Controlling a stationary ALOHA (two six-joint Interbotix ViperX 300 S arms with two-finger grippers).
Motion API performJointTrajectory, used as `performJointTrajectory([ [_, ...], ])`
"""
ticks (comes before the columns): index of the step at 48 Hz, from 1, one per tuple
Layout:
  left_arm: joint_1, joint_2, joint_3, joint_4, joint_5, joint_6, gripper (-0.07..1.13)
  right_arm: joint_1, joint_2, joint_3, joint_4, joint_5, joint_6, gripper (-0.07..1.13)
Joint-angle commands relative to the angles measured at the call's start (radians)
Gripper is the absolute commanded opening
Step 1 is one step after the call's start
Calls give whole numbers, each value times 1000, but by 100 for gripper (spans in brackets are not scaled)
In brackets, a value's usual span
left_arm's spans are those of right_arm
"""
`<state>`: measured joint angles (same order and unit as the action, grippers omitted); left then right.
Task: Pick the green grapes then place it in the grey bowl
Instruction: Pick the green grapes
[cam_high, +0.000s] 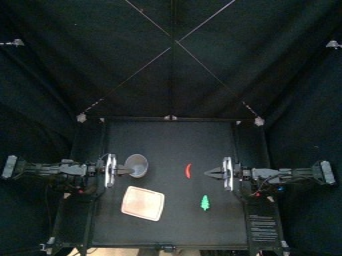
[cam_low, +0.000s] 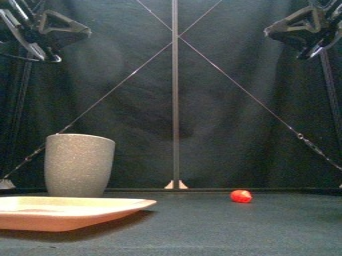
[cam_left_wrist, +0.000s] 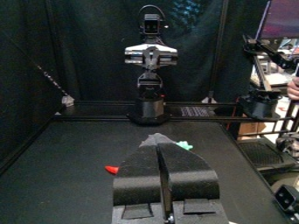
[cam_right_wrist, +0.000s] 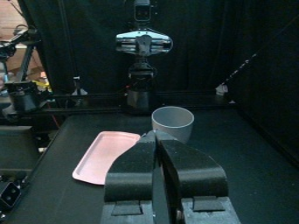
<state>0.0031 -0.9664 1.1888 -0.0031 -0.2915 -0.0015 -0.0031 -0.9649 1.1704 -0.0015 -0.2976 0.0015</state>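
Nothing is started yet. The left gripper (cam_high: 112, 170) is parking just beside the grey cup (cam_high: 136, 165), jaws pressed together and holding nothing. The right gripper (cam_high: 222, 172) is sitting well apart from the cup on its far side, also closed and empty. Both are probably pulled back to keep the table clear.

The green grapes (cam_high: 205, 203) are lying loose, front-right of the cup and past the red toy (cam_high: 190, 170). The cup is standing upright, mouth open, ready for the drop. The pink tray (cam_high: 143, 203) is lying just in front of the cup.
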Motion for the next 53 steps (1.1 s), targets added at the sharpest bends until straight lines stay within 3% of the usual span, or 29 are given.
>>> performJointTrajectory([
  [1, 3, 14, -40, 3, 95, 3, 12, 6, 20, -14, 35, 11, 23, 8],
  [11, 15, 14, -80, 0, 305, 3, 12, 11, 38, -49, 206, 199, 124, 8],
  [20, 38, 14, -89, 2, 374, 5, 12, 26, 41, -74, 342, 368, 242, 13],
  [24, 48, 12, -86, 3, 374, 6, 12, 34, 43, -71, 400, 423, 308, 26],
  [33, 86, 12, -84, 9, 370, 8, 12, 67, 55, -26, 499, 511, 485, 75],
  [38, 112, 12, -81, 11, 354, 8, 12, 104, 84, 12, 523, 520, 592, 95],
  [53, 173, 14, -80, 9, 347, 6, 12, 169, 230, 58, 502, 551, 876, 96],
])
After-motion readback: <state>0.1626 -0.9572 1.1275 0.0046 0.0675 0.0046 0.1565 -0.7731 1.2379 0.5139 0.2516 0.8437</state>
